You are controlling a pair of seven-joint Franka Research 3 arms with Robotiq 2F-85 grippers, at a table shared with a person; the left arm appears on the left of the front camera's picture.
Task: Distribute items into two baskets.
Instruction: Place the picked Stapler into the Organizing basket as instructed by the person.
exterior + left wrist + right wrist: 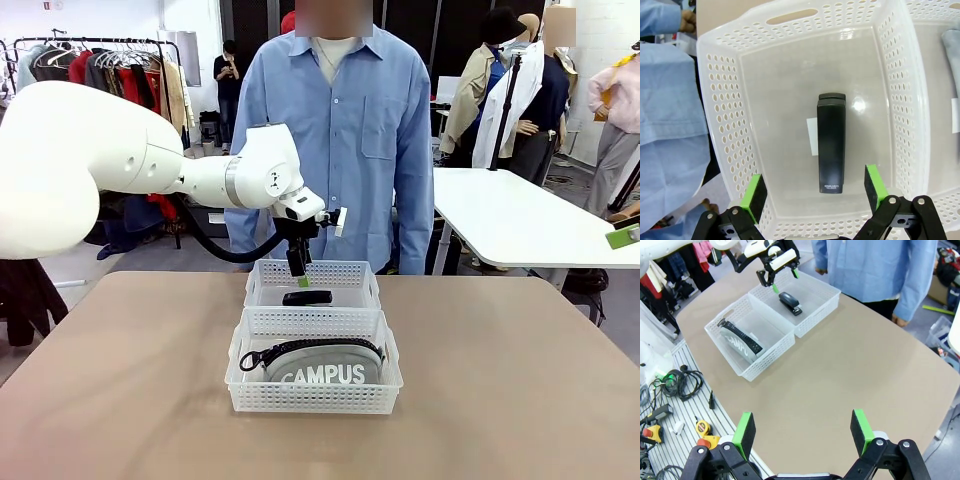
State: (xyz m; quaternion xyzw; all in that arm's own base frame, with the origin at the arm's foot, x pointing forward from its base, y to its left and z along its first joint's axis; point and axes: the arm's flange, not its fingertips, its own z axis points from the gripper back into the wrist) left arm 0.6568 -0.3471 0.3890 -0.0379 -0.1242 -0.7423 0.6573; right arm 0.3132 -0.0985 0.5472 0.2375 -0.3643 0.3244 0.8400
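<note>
Baskets stood end to end at the middle of the desk (pixel 120 400), touching. Near basket (pixel 314 400) held the grey "CAMPUS" pouch (pixel 322 365), leaning on edge. Far basket (pixel 312 275) held the black stapler (pixel 307 297), lying flat on its floor. Left pincer (pixel 814 192) hung directly above the stapler with jaws spread wide, gripping nothing. Right pincer (pixel 802 432) was positioned well apart over bare desk, jaws likewise open and empty. A person (pixel 345 120) stood behind the far basket.
</note>
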